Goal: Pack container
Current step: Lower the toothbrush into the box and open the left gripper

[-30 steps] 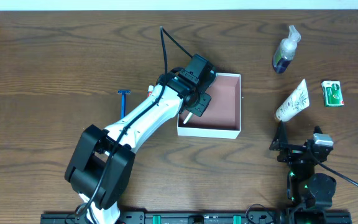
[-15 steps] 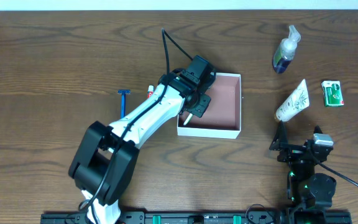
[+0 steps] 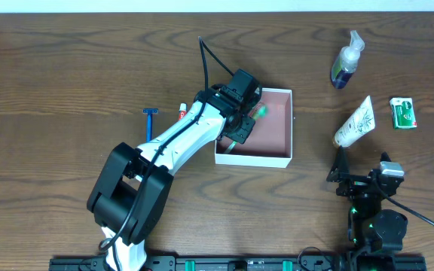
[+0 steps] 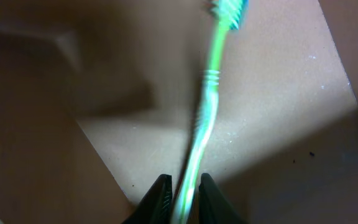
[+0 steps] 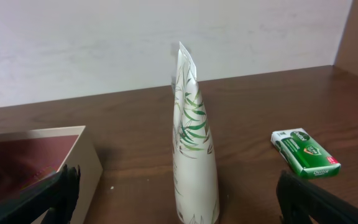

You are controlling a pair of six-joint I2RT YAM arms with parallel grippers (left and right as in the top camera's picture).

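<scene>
Container (image 3: 253, 159) sits directly beneath the left hand (image 4: 182, 186), its pink-brown floor filling the wrist view. A green toothbrush (image 4: 207, 106) has just come into sight from above, its bristle end reaching ahead of the fingertips over that floor, where a moment ago only the hand showed. The blurred handle runs between narrowly parted jaws. It looks to be slipping loose, but I cannot tell whether it is pinched or free. One item is nearly packed. The right hand (image 3: 362, 169) hangs spread wide and empty.
</scene>
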